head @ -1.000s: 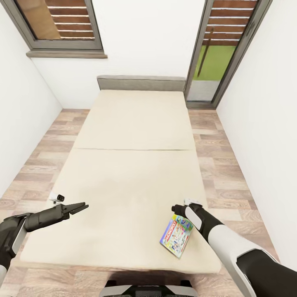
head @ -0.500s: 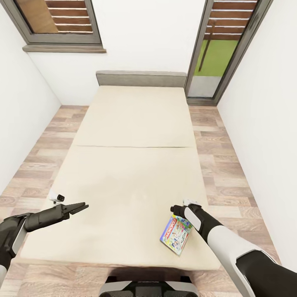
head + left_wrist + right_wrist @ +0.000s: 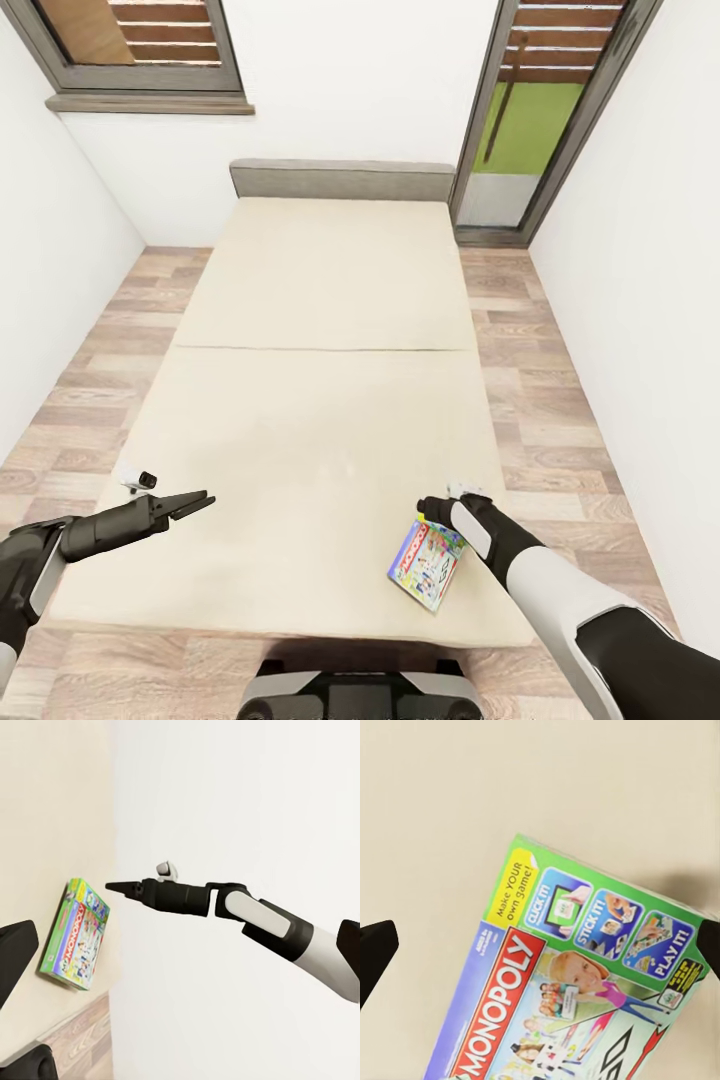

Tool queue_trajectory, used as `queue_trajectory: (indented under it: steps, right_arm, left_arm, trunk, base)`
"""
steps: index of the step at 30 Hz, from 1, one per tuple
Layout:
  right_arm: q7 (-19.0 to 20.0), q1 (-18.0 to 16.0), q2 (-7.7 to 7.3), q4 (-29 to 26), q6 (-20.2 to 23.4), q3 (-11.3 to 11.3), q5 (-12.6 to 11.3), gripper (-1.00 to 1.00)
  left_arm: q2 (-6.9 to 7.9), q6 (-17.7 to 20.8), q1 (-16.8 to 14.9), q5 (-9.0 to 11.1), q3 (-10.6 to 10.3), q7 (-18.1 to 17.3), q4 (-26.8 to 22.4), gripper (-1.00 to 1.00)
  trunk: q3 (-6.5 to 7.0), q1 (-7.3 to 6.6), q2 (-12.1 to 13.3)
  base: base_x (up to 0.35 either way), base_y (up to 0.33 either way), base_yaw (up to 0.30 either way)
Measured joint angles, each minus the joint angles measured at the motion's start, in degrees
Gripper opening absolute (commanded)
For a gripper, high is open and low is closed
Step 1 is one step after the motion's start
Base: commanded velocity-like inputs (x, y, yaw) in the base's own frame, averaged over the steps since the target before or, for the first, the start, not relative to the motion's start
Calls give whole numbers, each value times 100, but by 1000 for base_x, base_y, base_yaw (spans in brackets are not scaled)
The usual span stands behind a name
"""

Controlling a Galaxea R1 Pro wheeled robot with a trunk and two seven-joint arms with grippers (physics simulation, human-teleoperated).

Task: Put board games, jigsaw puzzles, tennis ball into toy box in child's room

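On the bed (image 3: 320, 300), near its foot end and close to our right side, one board game (image 3: 427, 565) is lying flat on the beige mattress. We are seeing just this one game on the bed, and we are not holding it yet, so we think most of the job is still waiting. The toy box and the table are somewhere else, so we cannot tell what is already inside the box.

Our right gripper (image 3: 425, 506) is hovering just above the far corner of the game. In the right wrist view the game (image 3: 570, 982) is sitting between two dark fingertips (image 3: 375, 956) that are wide apart, so this gripper is spread open and touching nothing.

Our left gripper (image 3: 195, 500) is hanging over the left side of the mattress, well apart from the game. Its tips are looking spread wide apart and it is carrying nothing.

The game is lying lid up. Its long side is running slanted, from the foot edge of the bed up toward our right gripper. We are thinking the next move is to come down and grab it.
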Motion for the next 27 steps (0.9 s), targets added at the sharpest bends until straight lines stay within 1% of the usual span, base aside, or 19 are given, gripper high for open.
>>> queue_trajectory:
  steps: [3, 9, 12, 27]
  right_arm:
    - [3, 0, -3, -25, -23, -3, 0, 100]
    - [24, -2, -3, -49, -284, 14, -4, 100]
    - [29, -11, -5, -53, -346, 13, -1, 100]
    - [34, -33, -6, -58, -437, 15, 10, 100]
  left_arm:
    - [0, 0, 0, 0, -1, 0, 0, 100]
    - [0, 0, 0, 0, -5, 0, 0, 100]
    - [4, 0, 0, -3, -2, 0, 0, 100]
    - [8, 0, 0, -3, 6, 0, 0, 100]
  trunk:
    - [-28, 0, 0]
    - [-85, 0, 0]
    - [-113, 0, 0]
    - [-255, 0, 0]
  base:
    - [0, 0, 0]
    - [0, 0, 0]
    - [0, 0, 0]
    - [0, 0, 0]
